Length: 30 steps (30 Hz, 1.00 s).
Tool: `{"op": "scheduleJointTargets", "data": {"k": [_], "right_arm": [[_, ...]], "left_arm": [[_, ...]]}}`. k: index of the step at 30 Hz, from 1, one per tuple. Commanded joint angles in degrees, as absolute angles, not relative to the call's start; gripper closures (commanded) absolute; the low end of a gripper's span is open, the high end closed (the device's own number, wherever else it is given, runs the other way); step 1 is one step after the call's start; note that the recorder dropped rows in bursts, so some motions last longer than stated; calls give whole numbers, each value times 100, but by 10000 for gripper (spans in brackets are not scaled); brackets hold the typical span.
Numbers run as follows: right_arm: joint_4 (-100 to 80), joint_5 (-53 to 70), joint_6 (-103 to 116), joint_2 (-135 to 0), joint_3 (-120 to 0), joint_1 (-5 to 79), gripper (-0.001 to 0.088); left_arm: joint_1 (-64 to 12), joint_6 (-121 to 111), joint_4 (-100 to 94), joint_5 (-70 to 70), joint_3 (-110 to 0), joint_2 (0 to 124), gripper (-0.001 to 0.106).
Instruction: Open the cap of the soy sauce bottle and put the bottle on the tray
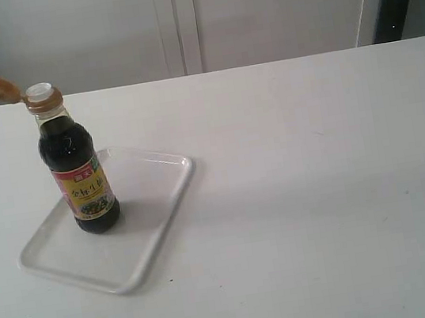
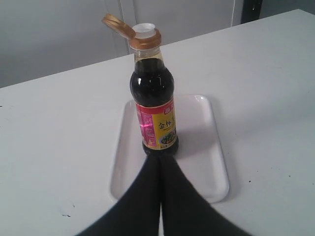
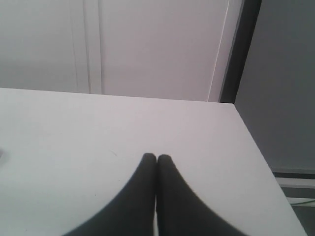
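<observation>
1. Exterior view: the soy sauce bottle (image 1: 76,159) is standing upright on the tray (image 1: 157,215), toward the tray's left half, its yellow, red and pink label facing the camera.
2. The cap (image 1: 4,90) is sitting flipped open, its orange-brown lid hanging back to the left on its hinge while the white spout (image 1: 39,92) is showing above the collar.
3. The tray is lying flat on the white tabletop (image 1: 321,191), at an angle to the tabletop's front edge; neither arm is appearing in this view.
4. Left wrist view: the left gripper (image 2: 160,164) is hovering just short of the bottle (image 2: 153,98), its two dark fingers (image 2: 142,196) pressing together with nothing between them, their tips appearing right at the bottle's base; whether they are touching it is not clear.
5. The open cap (image 2: 118,23) is tilting out to the left of the spout (image 2: 144,29), and the tray (image 2: 211,162) is stretching out on both sides of the bottle.
6. Right wrist view: the right gripper (image 3: 156,158) is hanging over bare tabletop (image 3: 74,147), its fingers (image 3: 172,196) meeting tip to tip and holding nothing, well apart from the bottle.
</observation>
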State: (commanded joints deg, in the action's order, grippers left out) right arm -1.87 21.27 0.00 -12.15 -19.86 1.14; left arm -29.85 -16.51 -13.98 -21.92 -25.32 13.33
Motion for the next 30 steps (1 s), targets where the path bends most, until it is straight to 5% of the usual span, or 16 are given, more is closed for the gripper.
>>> {"op": "scheduleJointTargets", "data": {"k": [11, 18, 30], "right_arm": [[-187, 2127, 0, -1215, -1986, 114, 868], [-187, 2127, 0, -1215, -1986, 114, 868], [-187, 2138, 0, -1215, -1986, 114, 868]], "left_arm": [[-2985, -1404, -1385, -2208, -2532, 1333, 1053], [-2943, 444, 264, -2176, -2483, 1333, 1053], [-1466, -62, 635, -1810, -1861, 528, 1053]]}}
